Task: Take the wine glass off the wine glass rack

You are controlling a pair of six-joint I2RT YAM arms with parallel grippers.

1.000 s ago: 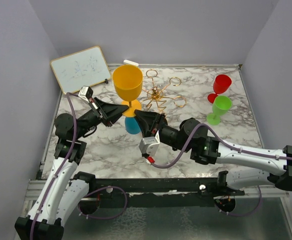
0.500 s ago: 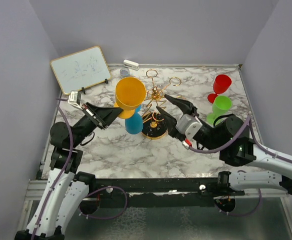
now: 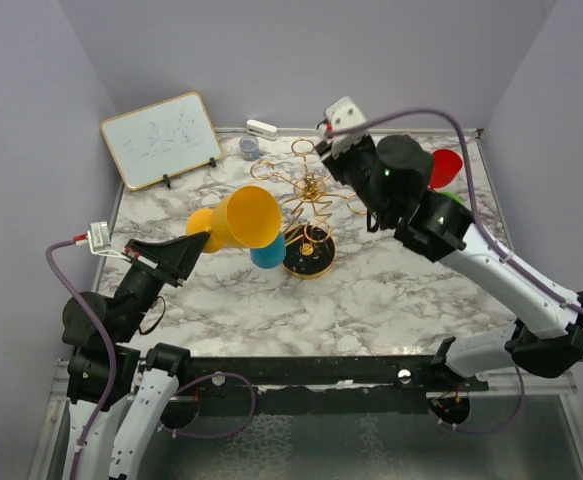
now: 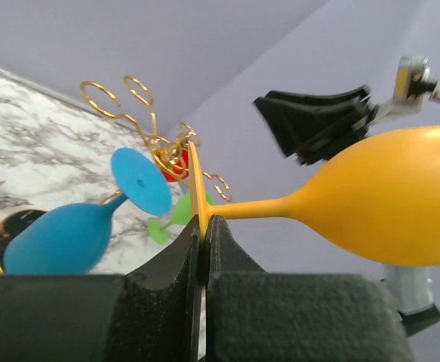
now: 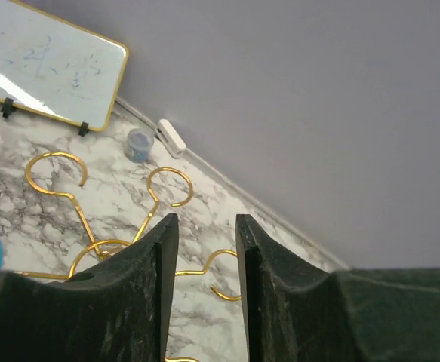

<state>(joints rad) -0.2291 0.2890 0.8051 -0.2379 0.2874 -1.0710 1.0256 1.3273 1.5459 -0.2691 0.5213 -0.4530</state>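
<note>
My left claw (image 4: 203,226) is clamped on the flat foot of the yellow wine glass (image 3: 243,217). The glass lies tipped on its side in the air, bowl toward the wine glass rack (image 3: 311,195) and just left of its gold arms. From above, its rim overlaps a blue glass (image 3: 267,253) hanging from the rack; whether they touch I cannot tell. My right claw (image 5: 202,226) hangs above the rack's far side, fingers parted by a narrow gap with nothing between them.
</note>
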